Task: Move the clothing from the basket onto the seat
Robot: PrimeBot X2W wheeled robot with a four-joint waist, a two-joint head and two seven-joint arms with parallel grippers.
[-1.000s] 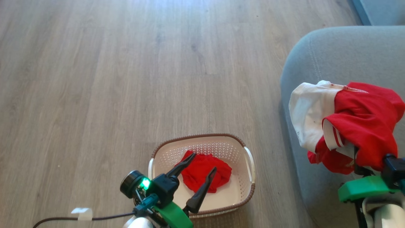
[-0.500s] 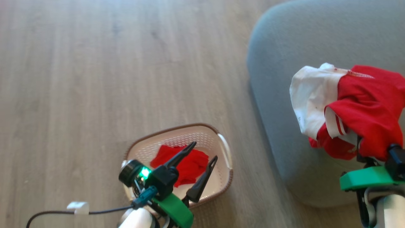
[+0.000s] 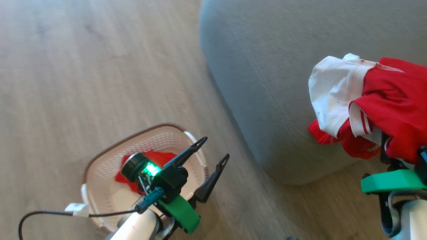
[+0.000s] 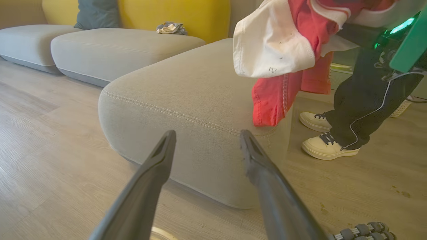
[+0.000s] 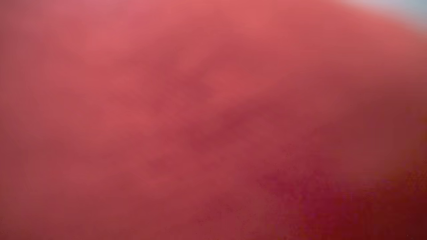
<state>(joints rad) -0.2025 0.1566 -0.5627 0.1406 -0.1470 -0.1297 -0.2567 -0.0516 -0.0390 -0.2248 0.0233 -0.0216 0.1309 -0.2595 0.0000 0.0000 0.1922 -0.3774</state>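
Head view puts the large grey upholstered fabric seat [image 3: 267,83] at upper right, rounded corner over the wood floor [image 3: 83,66]. Over its near edge hangs the bright red soft garment with white panels [image 3: 377,103], limp and light; it should sag and slip, so a bunched fold is the surest hold. Lower left sits the small cream perforated plastic basket [image 3: 106,163], holding the smaller plain red garment [image 3: 162,156], equally floppy: pinch its raised middle. Left tool [image 3: 215,147] hovers over the basket's right side, spread wide and empty. Right tool [image 3: 385,150], nearly closed, grips the larger garment, cloth covering its fingers.
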